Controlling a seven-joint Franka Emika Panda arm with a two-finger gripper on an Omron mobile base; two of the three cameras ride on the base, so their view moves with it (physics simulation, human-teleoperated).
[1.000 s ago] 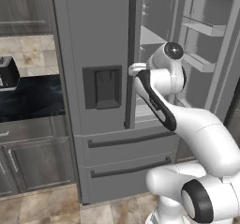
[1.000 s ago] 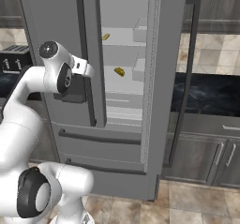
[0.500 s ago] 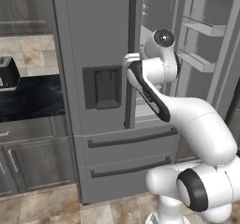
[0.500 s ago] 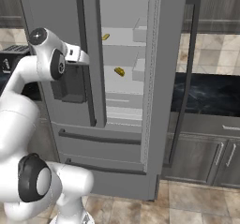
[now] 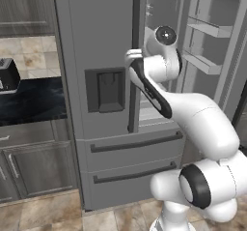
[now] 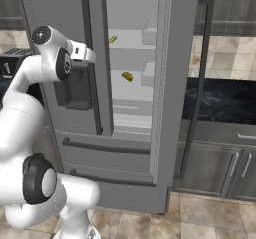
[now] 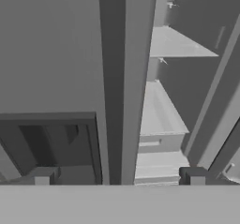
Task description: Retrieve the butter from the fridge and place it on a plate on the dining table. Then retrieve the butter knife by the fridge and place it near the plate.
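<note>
A: Listing item one: fridge [image 5: 96,41], tall, grey, French-door. Left door shut, with a dark dispenser recess [image 5: 105,90] and a long dark vertical handle [image 5: 134,61] on its inner edge. Right door [image 6: 175,83] swung wide open, its door bins [image 5: 212,29] showing in the left base view. Two drawers [image 5: 130,162] below, both shut.

B: Contents?

A: Pale shelves. Two small yellow pieces in the right base view: one on an upper shelf [image 6: 113,39], one on the shelf below [image 6: 127,76]. The lower piece is the elongated one and reads as the butter; both are too small to tell apart with certainty.

B: Item two, the gripper?

A: Gripper [image 7: 117,176], fingers spread wide apart, nothing between them. In the hand view the tips straddle the shut door's edge and handle: one fingertip [image 7: 42,176] over the dispenser side, the other [image 7: 194,176] over the open interior. Whether either touches the door cannot be told. From the base views the hand sits at the handle, about level with the top of the dispenser recess, outside the compartment and well apart from the butter.

B: Surroundings?

A: Black-topped counter [image 5: 29,102] with dark grey cabinets [image 5: 34,167] left of the fridge; a small dark appliance [image 5: 8,75] stands on it. More black counter [image 6: 220,100] and cabinets right of the open door. Tan tiled wall [image 5: 29,53] and floor [image 6: 210,218].
</note>
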